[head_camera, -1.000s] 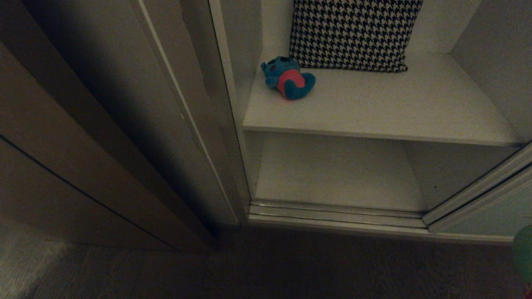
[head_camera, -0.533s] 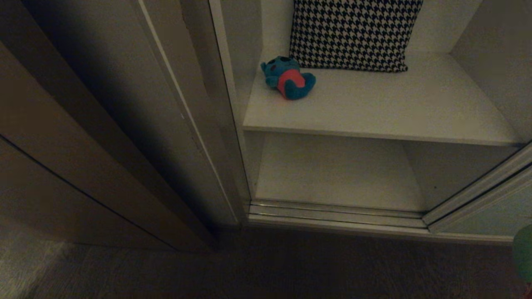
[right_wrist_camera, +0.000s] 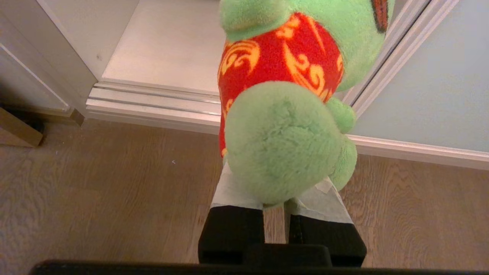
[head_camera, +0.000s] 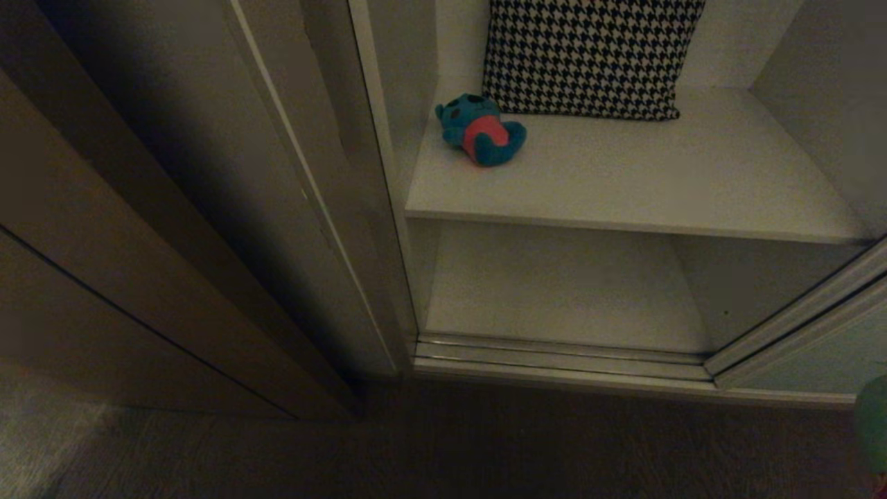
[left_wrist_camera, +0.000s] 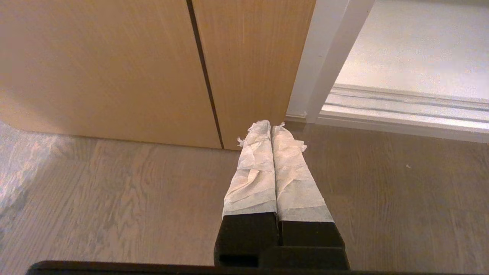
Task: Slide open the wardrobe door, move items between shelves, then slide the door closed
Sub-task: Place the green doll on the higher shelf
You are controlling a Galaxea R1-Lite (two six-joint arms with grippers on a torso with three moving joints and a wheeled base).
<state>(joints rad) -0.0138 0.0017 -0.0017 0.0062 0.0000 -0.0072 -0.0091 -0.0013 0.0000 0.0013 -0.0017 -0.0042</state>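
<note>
Wardrobe panelling (head_camera: 138, 229) in dark brown is filling the left of the head view, and the left gripper (left_wrist_camera: 272, 128) is hanging low over the wooden floor (left_wrist_camera: 114, 198) before it, taped fingers pressed together and holding nothing. Further right, the teal-blue bear (head_camera: 480, 129) is lying on the upper shelf (head_camera: 624, 180), just beside a houndstooth cushion (head_camera: 589, 55); the lower shelf (head_camera: 554, 291) is sitting beneath. At the far right, the sliding wardrobe door (head_camera: 811, 360) is standing pushed aside, and the right gripper (right_wrist_camera: 275, 191) is clamping the green frog (right_wrist_camera: 290, 114) above the floor near it.
</note>
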